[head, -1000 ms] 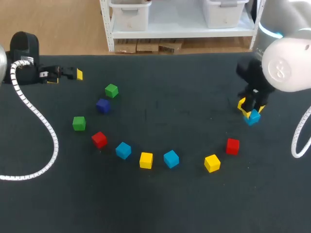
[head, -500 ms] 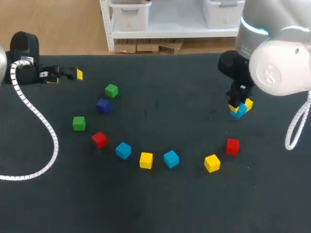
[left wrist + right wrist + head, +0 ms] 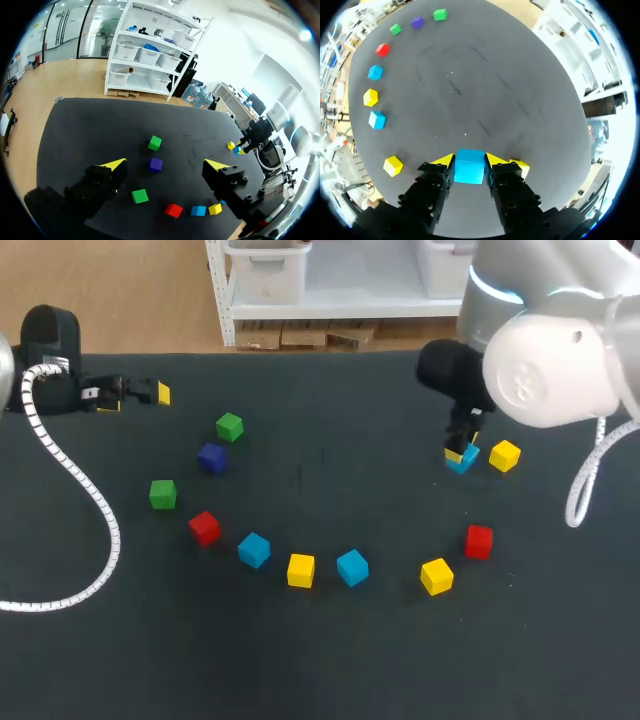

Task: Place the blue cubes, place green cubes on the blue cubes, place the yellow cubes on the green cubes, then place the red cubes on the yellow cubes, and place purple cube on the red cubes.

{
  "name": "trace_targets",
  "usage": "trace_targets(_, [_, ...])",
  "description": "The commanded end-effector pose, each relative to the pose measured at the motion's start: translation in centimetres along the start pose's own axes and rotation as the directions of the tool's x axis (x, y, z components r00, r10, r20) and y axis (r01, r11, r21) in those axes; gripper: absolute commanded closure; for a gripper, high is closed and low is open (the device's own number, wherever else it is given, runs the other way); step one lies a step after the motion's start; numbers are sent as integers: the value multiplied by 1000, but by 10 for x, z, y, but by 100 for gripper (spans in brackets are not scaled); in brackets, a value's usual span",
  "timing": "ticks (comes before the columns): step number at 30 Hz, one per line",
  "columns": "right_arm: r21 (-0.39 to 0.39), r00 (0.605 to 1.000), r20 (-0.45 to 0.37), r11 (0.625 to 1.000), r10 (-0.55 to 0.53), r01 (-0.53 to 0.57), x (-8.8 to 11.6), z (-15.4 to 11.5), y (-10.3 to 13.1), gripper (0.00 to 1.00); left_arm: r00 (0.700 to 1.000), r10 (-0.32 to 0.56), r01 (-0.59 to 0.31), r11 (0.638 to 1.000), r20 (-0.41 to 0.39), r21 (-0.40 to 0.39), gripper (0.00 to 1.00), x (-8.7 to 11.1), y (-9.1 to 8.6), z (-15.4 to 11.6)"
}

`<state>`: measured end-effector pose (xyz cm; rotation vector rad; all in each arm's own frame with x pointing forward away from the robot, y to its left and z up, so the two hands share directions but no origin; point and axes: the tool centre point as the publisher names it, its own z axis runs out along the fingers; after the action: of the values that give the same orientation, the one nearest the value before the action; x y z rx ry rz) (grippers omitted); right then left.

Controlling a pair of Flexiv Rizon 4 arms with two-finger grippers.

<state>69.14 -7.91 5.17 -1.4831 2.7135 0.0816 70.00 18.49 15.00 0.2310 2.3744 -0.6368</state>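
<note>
Holding a blue cube (image 3: 469, 171) from two sides, the right gripper (image 3: 470, 160) is closed to just that cube's width. It hangs over the right half of the counter (image 3: 380, 410), toward the far edge. The cube is clear of the surface.

Eleven cubes show in all.

- **Blue:** three. One is the held cube. A second blue cube (image 3: 254, 550) and a third blue cube (image 3: 352, 567) lie loose in a curved row toward the near edge.
- **Yellow:** three. A yellow cube (image 3: 504, 455) sits just beside the right gripper, on the side of the right edge. A second yellow cube (image 3: 301, 570) lies between the two loose blue ones. A third yellow cube (image 3: 436, 576) lies farther along the row toward the right edge.
- **Red:** two. A red cube (image 3: 204, 528) is at the row's left end and a second red cube (image 3: 478, 541) at its right end, near the third yellow one.
- **Green:** two, both in the left half. A green cube (image 3: 229, 426) lies nearer the far edge and a second green cube (image 3: 162, 494) nearer the left edge.
- **Purple:** one. The purple cube (image 3: 211, 457) sits between the two green ones, close to the farther one.

The left gripper (image 3: 165, 164) is at the left edge near the far left corner. Its fingers are spread wide with nothing between them.
</note>
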Motion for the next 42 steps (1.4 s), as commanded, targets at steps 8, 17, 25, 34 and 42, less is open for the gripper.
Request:
trace_targets(8, [17,989,-69,991,-133,134,-28,2,-3,100,1000,0,0,1000,0,0,0,0,0,0])
trace_targets(17, [3,964,-62,966,-259,259,-39,9,0,100,1000,0,0,1000,0,0,0,0,0,0])
trace_targets(25, [-4,935,-38,936,-353,353,-49,8,12,100,1000,0,0,1000,0,0,0,0,0,0])
trace_targets(34, [-56,899,-50,900,-435,432,-57,24,16,100,1000,0,0,1000,0,0,0,0,0,0])
trace_targets(42, [-72,860,-79,864,-504,499,-67,32,26,100,1000,0,0,1000,0,0,0,0,0,0])
